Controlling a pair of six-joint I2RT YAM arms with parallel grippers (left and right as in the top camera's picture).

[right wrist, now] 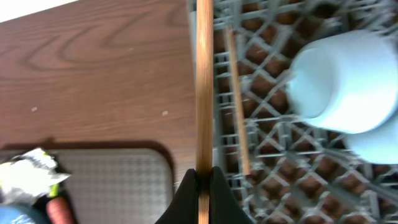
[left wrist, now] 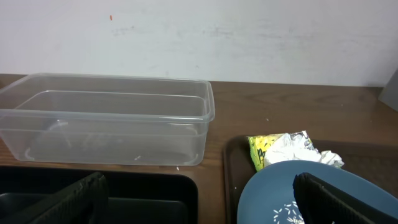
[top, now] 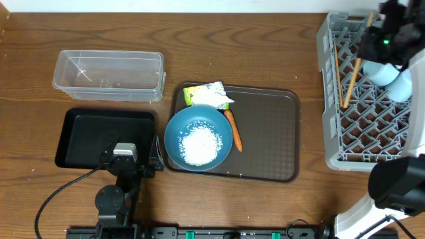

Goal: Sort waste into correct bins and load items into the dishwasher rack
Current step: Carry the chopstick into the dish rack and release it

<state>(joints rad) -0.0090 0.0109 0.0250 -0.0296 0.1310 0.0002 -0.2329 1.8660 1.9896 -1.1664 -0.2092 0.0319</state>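
Observation:
The grey dishwasher rack (top: 345, 143) stands at the right. My right gripper (top: 373, 32) hangs over its far end, shut on a wooden chopstick (right wrist: 204, 87) that slants down across the lattice (right wrist: 273, 162). A second chopstick (right wrist: 237, 106) lies in the rack beside it. Two light-blue cups also sit in the rack. The blue bowl (top: 192, 123) holds rice (top: 200, 146) on the brown tray, next to the carrot (top: 233, 130) and the wrapper (top: 210, 95). My left gripper (left wrist: 199, 208) is open, raised over the black tray's front right corner.
The clear container (top: 109, 75) stands behind the black tray, with a few bits in it. The brown serving tray (top: 269, 136) has bare floor on its right half. Bare wooden table (top: 312, 79) separates the tray from the rack.

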